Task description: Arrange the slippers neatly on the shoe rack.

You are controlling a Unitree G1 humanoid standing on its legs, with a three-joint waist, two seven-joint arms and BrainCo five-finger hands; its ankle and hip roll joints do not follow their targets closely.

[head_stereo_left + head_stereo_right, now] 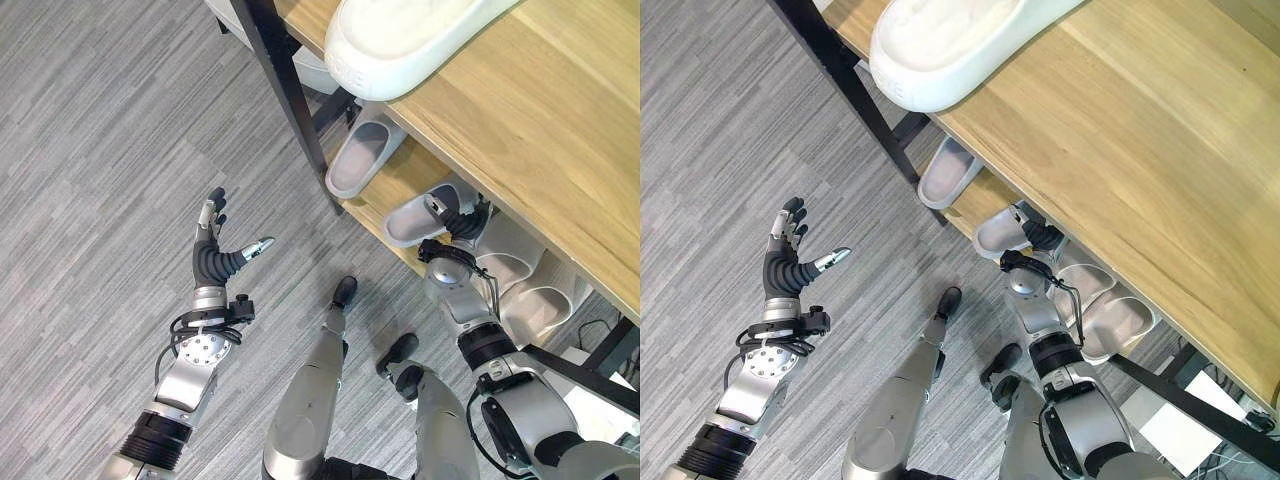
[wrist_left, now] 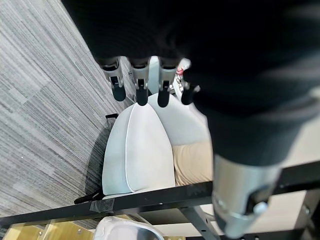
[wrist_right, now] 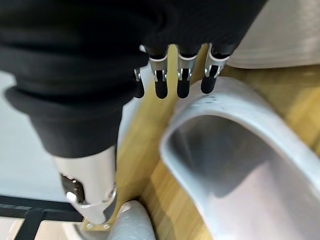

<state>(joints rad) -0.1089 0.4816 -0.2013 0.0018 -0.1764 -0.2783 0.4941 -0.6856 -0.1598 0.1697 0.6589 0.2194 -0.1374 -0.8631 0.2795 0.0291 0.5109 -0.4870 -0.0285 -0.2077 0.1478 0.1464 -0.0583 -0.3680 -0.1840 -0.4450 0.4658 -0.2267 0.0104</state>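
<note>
While you are reviewing the left eye view, note that the right hand (image 1: 452, 222) is reaching into the lower shelf of the shoe rack (image 1: 560, 110) and resting against the grey slipper (image 1: 420, 215) there; you cannot tell from here whether its fingers are closing on it. A second grey slipper (image 1: 362, 155) is lying just beside on the same shelf, and a white slipper (image 1: 410, 40) is sitting on the top board. The left hand (image 1: 215, 250) is hovering over the floor, fingers spread, holding nothing.

Turning to the right wrist view, you are seeing fingers (image 3: 182, 82) hanging straight, released, above the slipper's rim.

By judgement, the slipper is looking like moulded foam: light, springy, smooth-skinned, not fragile. You are best gripping the strap arch or heel edge, since the slick sole may be sliding on the wood.
</note>
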